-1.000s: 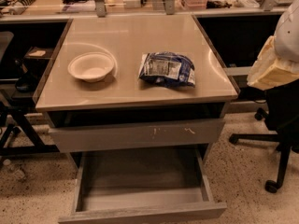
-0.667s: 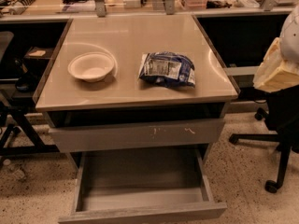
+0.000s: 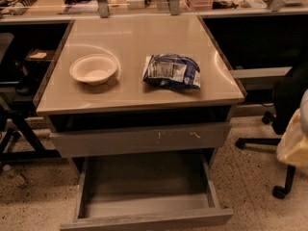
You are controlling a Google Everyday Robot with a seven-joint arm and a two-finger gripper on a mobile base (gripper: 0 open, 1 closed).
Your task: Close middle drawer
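Observation:
The middle drawer (image 3: pixel 144 196) stands pulled far out of the grey cabinet, low in the camera view. It is empty, and its plain flat front (image 3: pixel 149 220) is at the bottom edge. Above it, the taller front with pale scratch marks (image 3: pixel 139 139) sticks out slightly. My gripper (image 3: pixel 294 141) shows only as a pale, yellowish shape at the right edge, level with the drawers. It is to the right of the cabinet and apart from it.
A white bowl (image 3: pixel 94 69) and a blue snack bag (image 3: pixel 172 72) lie on the cabinet top (image 3: pixel 130 32). An office chair base (image 3: pixel 269 143) with castors stands on the floor at the right. Dark desks and cluttered shelves run along the back.
The pale arm shape at the right edge has moved down, from beside the cabinet top to the level of the drawers. The drawers, bowl and bag have not moved.

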